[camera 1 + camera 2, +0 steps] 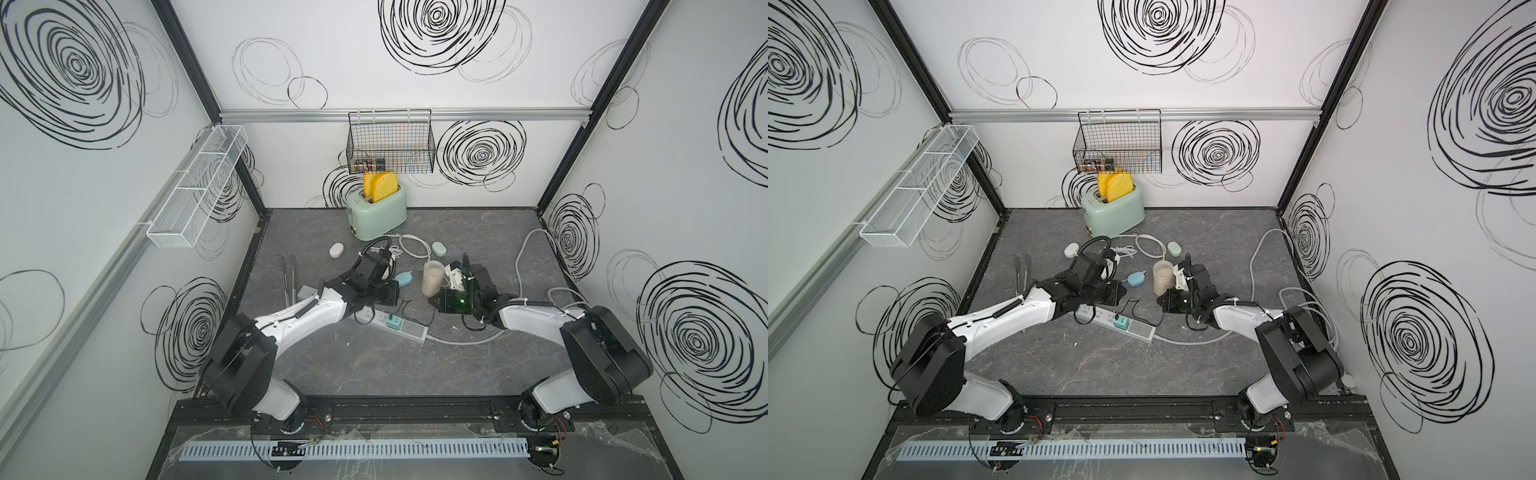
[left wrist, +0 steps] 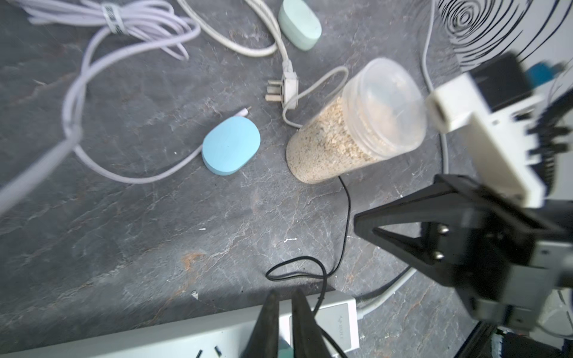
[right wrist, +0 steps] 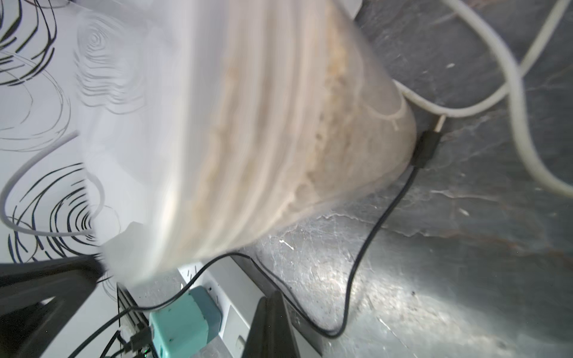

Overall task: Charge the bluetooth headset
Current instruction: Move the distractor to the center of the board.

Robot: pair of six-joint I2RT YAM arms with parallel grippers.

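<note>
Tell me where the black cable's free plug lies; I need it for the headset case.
In the right wrist view the black plug lies on the table against the foot of the grain jar, beside a white cord.

- In both top views we look steeply down from above the arm bases onto the whole counter, back wall at the upper frame.
- Our left wrist view sits close over the counter, showing the blue case and grain jar.
- Our right wrist view presses against that jar, blurred; both wrist views share the power strip.
</note>
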